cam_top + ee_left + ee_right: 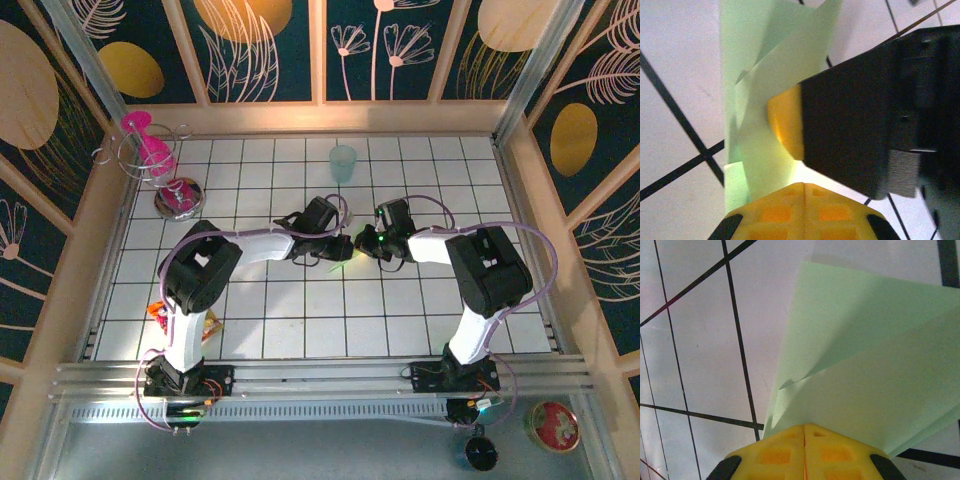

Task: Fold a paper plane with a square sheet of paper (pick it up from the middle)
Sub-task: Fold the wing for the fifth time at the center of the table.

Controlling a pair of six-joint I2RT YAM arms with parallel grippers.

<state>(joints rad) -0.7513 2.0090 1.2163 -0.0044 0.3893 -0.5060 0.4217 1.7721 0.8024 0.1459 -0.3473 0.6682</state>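
Left gripper (804,187) is clamped on the green sheet (765,100), which is folded into layers. Right gripper (805,429) pinches the same sheet close beside it, at the middle of the tiled table (420,300). Likely best: 2 firm pinches, level wrists, gentle even tension, so the crease runs straight without tearing.

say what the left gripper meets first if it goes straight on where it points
the green paper it pinches, then likely the right gripper's yellow fingertip just beyond; depth unclear
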